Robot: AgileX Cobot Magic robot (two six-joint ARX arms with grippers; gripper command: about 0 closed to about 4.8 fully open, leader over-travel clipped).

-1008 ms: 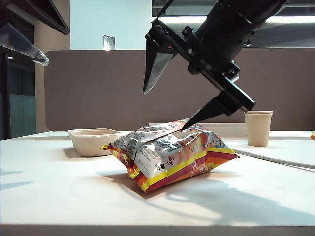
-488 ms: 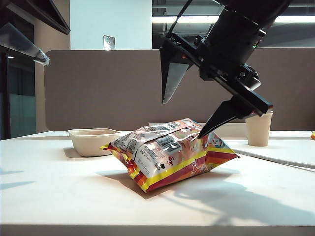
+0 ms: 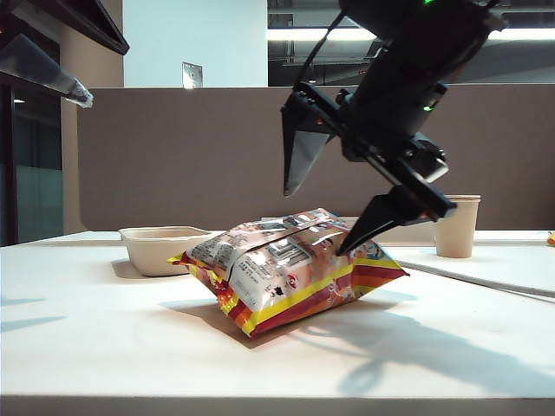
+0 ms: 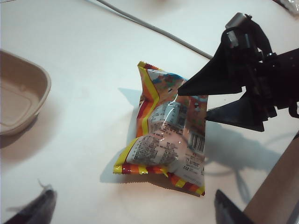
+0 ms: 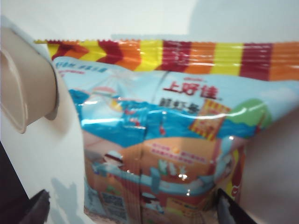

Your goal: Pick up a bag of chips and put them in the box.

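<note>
The bag of chips (image 3: 286, 277) lies puffed up mid-table, silvery print on top, with red, orange and yellow striped edges (image 4: 170, 135) (image 5: 163, 140). To its left stands the box (image 3: 165, 247), a shallow beige pulp tray that holds nothing (image 4: 18, 100) (image 5: 23, 84). My right gripper (image 3: 314, 224) hangs open over the bag's right end. One fingertip rests against the bag's top; the other is high above it. In the right wrist view the bag fills the space between the right gripper's (image 5: 135, 210) spread fingers. My left gripper (image 3: 104, 74) is open, high at the far left, holding nothing (image 4: 133, 212).
A beige paper cup (image 3: 455, 225) stands at the back right behind the right arm. A grey cable (image 3: 486, 282) runs across the table's right side (image 4: 154, 30). A brown partition (image 3: 173, 156) closes off the back edge.
The right gripper swung right, rolled and came down onto the bag's right end. The bag slid slightly left. The left gripper stayed in place.
</note>
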